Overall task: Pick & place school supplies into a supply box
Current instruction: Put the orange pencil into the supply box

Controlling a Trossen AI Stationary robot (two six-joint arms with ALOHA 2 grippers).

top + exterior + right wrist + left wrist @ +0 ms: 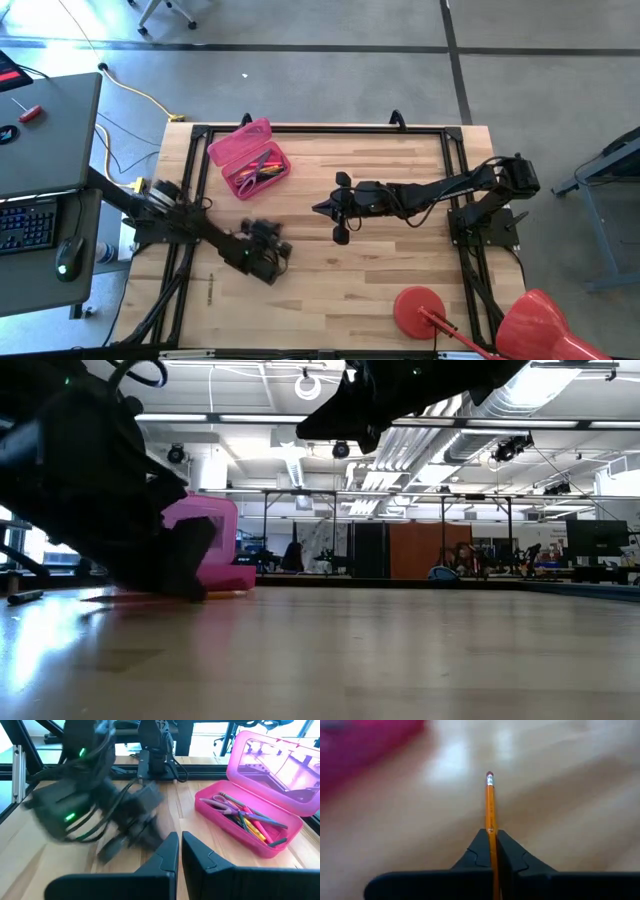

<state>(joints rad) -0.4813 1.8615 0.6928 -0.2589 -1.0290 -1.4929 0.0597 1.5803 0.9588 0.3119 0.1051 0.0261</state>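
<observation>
Carrying the orange pencil [490,815], pinched between the left gripper [492,851] fingers near the pink supply box [249,158], calls for keeping it level, while the right gripper [179,851] waits pressed together.

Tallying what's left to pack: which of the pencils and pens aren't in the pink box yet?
The orange pencil clamped in the left gripper and another pencil or pen on the table by the left arm; the others lie inside the pink box.

Two dark arms w/ looped black cables, green LEDs, wedge-tipped black fingers [167,852].
</observation>
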